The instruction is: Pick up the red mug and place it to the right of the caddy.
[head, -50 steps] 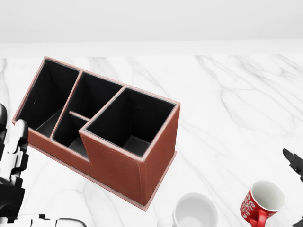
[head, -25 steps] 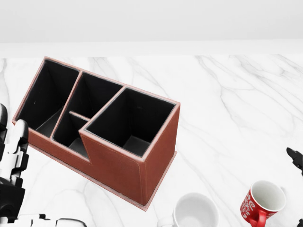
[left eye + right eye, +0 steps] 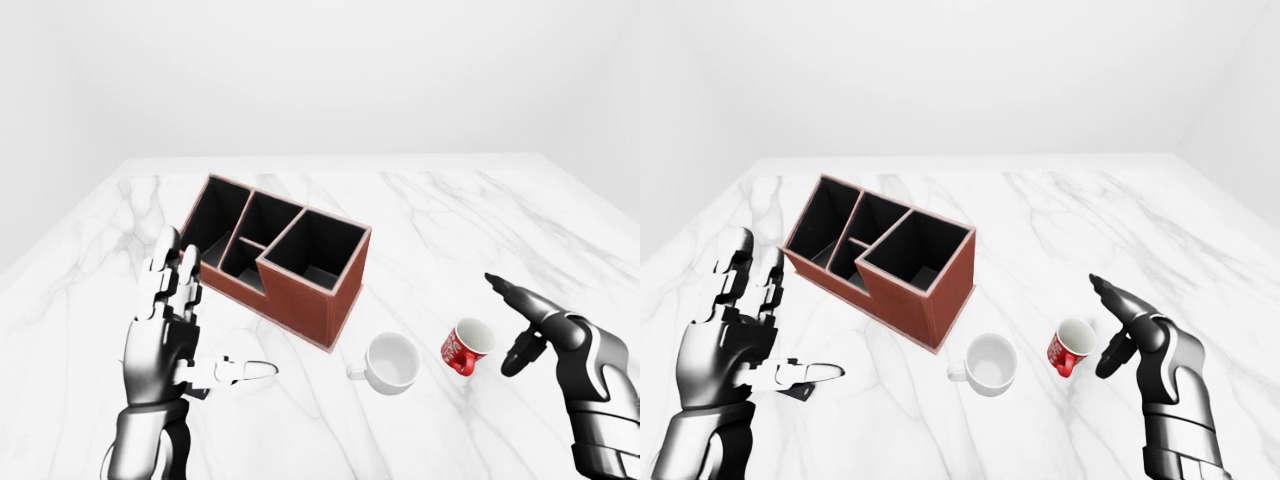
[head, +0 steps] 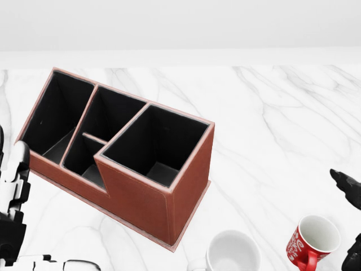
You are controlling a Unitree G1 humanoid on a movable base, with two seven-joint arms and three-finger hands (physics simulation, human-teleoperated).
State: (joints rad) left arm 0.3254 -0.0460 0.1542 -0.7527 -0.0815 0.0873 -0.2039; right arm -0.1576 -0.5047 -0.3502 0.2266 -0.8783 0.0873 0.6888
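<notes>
The red mug is standing upright on the white marble surface, toward the near right, its mouth facing up and its handle pointing toward the near edge. The right hand is hovering just to the right of the mug with its fingers spread apart, not touching it. A white mug is sitting to the left of the red one, near the closest corner of the brown leather caddy, whose black compartments are lying open to the top. The left hand is hanging over the near left part of the surface, fingers extended upward and thumb pointing right, holding nothing.
</notes>
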